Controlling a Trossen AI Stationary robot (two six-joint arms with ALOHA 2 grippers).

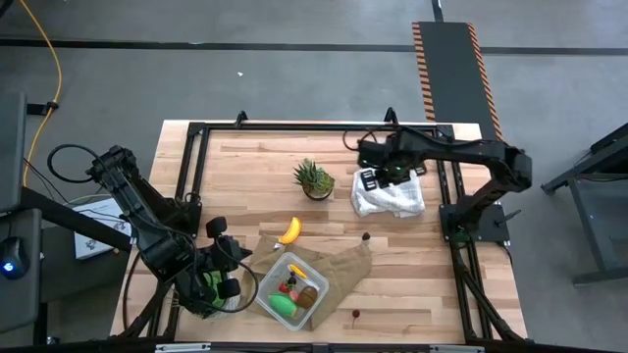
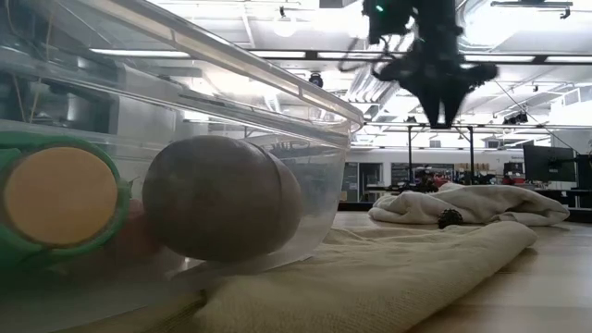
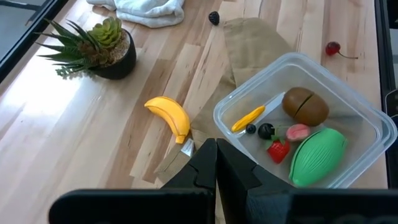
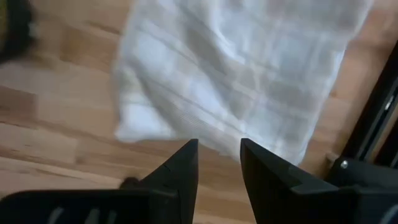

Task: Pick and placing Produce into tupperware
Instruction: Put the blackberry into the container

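The clear tupperware [image 1: 292, 291] stands on a brown cloth near the table's front edge. In it lie a brown kiwi [image 3: 305, 106], a green oval [image 3: 317, 155], a red strawberry [image 3: 278, 151], a yellow-orange piece [image 3: 247, 118] and small dark berries. A yellow banana [image 3: 171, 115] lies on the wood just beyond the box. My left gripper [image 3: 216, 155] hovers shut, empty, left of the box. My right gripper [image 4: 219, 149] hangs open over the white cloth [image 4: 249, 74] at the far right, pointing down with nothing between its fingers.
A spiky potted plant [image 1: 314, 179] stands at the table's middle back. A dark berry [image 1: 366, 235] lies at the brown cloth's far corner, and a red cherry [image 1: 355, 314] on the wood near the front edge. A black frame [image 1: 196, 157] borders the table.
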